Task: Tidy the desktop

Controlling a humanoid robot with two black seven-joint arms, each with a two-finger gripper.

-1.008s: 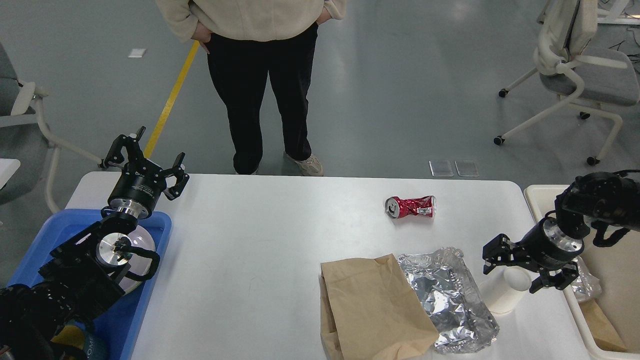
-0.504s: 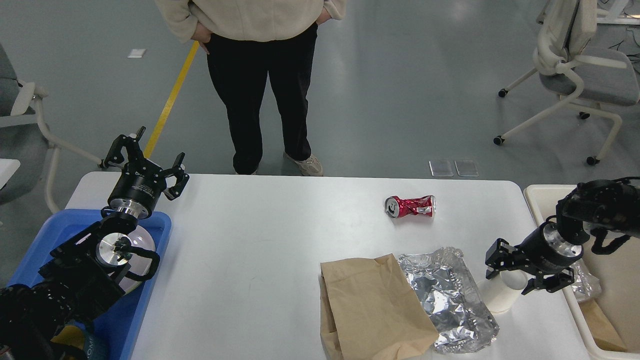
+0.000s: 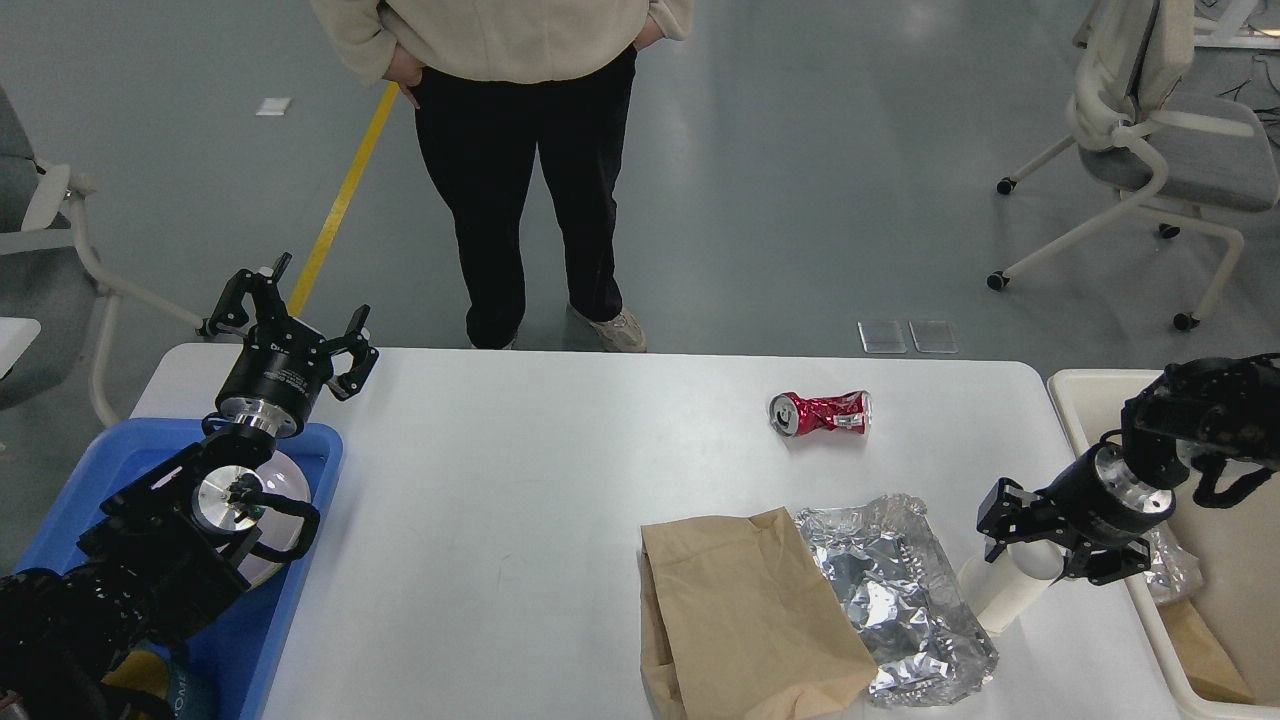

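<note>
The white desktop [image 3: 520,520] fills the lower middle of the view, with a blue tray [image 3: 300,600] at its left edge and a cream bin [image 3: 1080,400] at its right. The right gripper [image 3: 1040,540] is clamped on a white paper cup [image 3: 1005,590] — tilted, just beside a crumpled foil sheet [image 3: 890,590] and a brown paper bag [image 3: 740,610]. A crushed red can [image 3: 822,412] lies farther back. The left gripper [image 3: 290,320] hangs above the tray's far corner, fingers spread apart — nothing between them.
</note>
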